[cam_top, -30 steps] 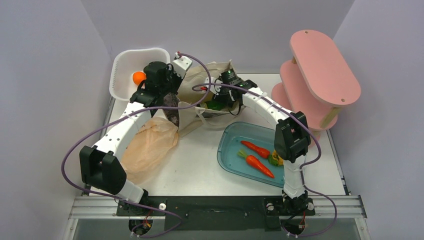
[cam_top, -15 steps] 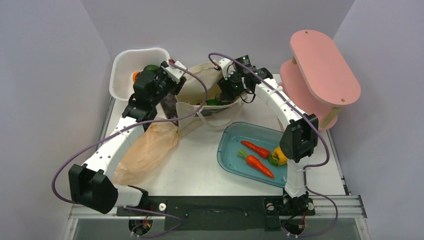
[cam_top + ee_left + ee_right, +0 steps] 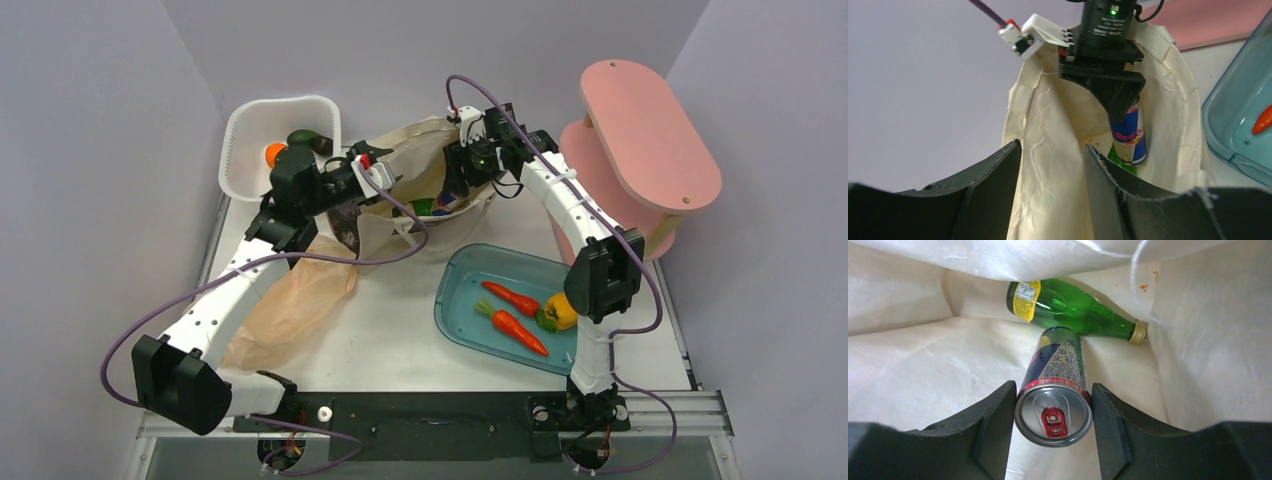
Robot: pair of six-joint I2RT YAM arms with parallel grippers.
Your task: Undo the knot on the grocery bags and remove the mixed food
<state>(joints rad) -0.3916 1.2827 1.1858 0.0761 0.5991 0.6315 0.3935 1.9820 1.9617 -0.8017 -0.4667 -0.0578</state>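
Now left gripper [image 3: 1053, 148] newly parted, empty; right gripper [image 3: 1053, 386] clasping can [image 3: 1058, 362], raised in tote [image 3: 1048, 112]

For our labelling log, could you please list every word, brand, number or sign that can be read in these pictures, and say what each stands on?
"Red Bu": on the blue-silver can, left wrist view; the rest curves out of sight.
Small print on the can's side and rim, right wrist view: too small to read.
Print on the yellow label of the green bottle: blurred, unreadable.
No other text shows.
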